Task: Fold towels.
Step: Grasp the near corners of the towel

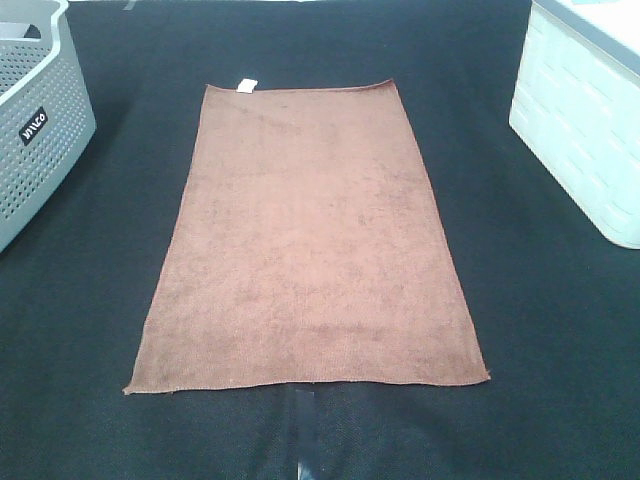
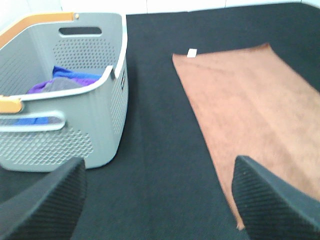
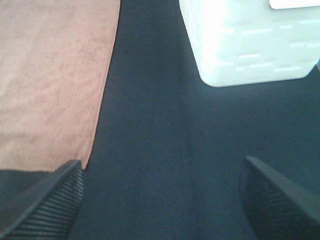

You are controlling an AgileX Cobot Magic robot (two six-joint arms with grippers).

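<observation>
A black cloth covers the table. The towel lies flat and unfolded at its middle, between a grey basket and a white bin. The left gripper gapes wide and empty over bare cloth between basket and towel. The right gripper, equally wide and empty, hangs between towel and bin. A white tag sits on the towel's far edge.
</observation>
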